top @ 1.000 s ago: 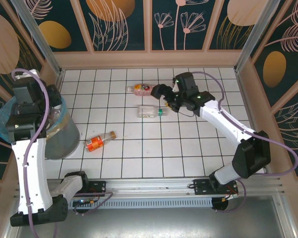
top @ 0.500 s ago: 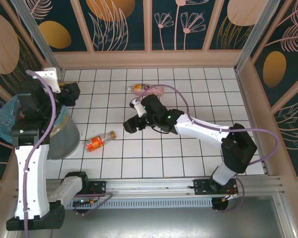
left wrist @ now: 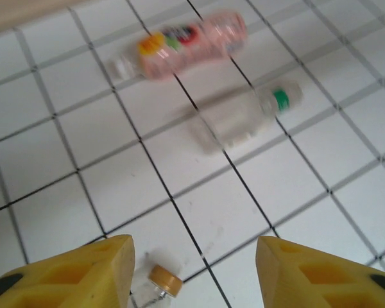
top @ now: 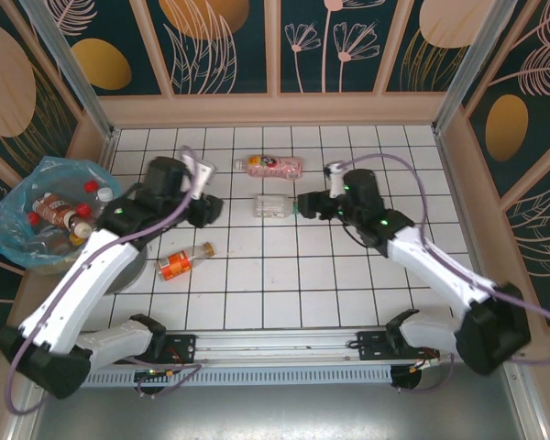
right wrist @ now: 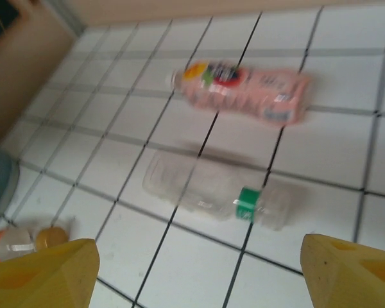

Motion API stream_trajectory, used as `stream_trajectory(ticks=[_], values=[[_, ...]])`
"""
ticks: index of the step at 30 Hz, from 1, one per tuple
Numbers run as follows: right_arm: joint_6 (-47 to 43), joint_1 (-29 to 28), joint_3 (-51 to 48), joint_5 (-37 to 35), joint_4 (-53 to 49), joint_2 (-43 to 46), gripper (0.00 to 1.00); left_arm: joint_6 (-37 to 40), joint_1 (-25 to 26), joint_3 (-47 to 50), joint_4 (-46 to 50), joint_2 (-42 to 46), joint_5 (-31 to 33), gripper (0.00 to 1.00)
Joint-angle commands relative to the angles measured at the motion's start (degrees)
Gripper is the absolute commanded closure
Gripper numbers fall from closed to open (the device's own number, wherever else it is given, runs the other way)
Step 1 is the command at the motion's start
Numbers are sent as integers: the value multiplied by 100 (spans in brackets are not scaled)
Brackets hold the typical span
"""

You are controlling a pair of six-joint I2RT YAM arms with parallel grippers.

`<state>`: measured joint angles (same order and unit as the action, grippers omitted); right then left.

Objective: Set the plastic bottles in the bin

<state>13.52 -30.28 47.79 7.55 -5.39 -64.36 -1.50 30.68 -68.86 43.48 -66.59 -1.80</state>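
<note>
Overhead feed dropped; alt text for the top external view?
A pink bottle, a clear bottle and an orange-labelled bottle lie on the white tiled table. The left fingers and right fingers, open and empty, flank the clear one. The bag-lined bin at left holds more bottles.

Three bottles (top: 273, 166) lying flat; bin (top: 6, 236) holds several.

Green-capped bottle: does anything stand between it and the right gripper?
Nothing visible does. In the right wrist view, bare tile lies between the open right gripper and the green-capped bottle; the pink bottle lies beyond it.
</note>
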Motion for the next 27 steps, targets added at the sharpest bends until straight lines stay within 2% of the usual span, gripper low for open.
stream_trajectory(ticks=[1, 8, 14, 20, 27], values=[[125, 242, -338, -255, 210, 664, 17, 425, 363, 213, 122, -465, 270, 45], [204, 299, -637, -262, 119, 982, 15, 571, 374, 439, 780, -1459, 171, 46], [366, 301, -673, -87, 190, 730, 14, 856, 373, 804, 661, -1635, 319, 44], [310, 294, -611, -53, 205, 606, 14, 970, 378, 1135, 573, -2047, 1131, 44], [353, 295, -587, 86, 116, 549, 14, 827, 375, 1262, -3, -2328, 1489, 44]])
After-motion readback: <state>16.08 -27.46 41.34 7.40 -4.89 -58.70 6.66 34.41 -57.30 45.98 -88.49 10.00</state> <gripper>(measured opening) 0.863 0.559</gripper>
